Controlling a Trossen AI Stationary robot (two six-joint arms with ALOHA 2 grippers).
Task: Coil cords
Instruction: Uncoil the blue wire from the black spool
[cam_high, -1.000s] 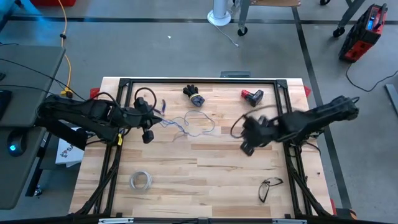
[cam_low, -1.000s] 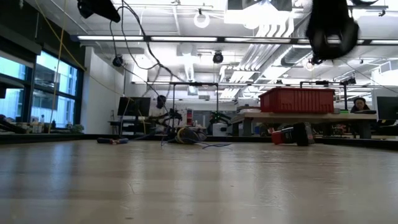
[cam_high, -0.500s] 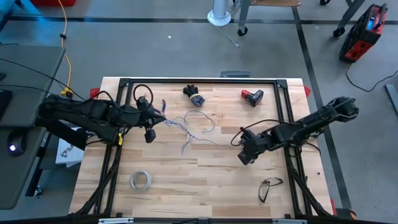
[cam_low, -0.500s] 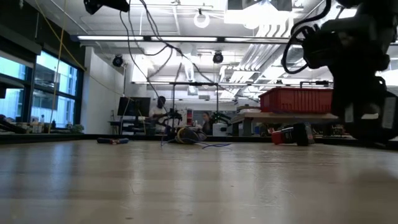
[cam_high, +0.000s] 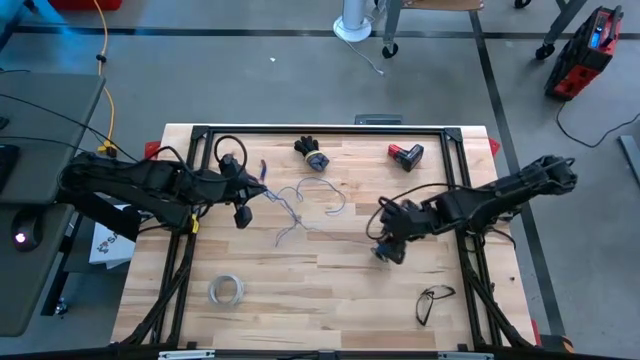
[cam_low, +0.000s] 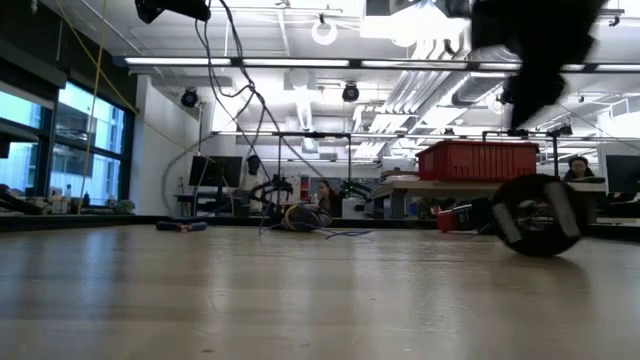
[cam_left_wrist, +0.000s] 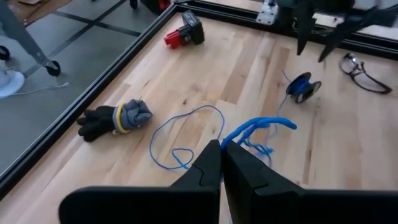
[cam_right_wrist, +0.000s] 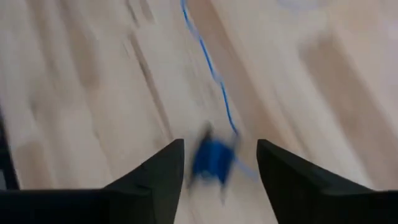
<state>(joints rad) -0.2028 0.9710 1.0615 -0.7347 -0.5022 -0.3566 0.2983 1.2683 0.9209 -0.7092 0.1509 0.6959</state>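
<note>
Looking straight down, the left gripper (cam_high: 240, 205) reaches in from the table's left edge beside the loose wire (cam_high: 300, 205); the right gripper (cam_high: 385, 240) stretches in from the right over the spool (cam_high: 383, 251). Low view: the spool (cam_low: 537, 215) stands on edge on the wood, apart from the dark arm above. Left wrist: fingers (cam_left_wrist: 208, 171) pressed together, pinching the wire (cam_left_wrist: 258, 127). Right wrist: fingers (cam_right_wrist: 168, 165) spread, spool (cam_right_wrist: 211, 162) blurred between them.
</note>
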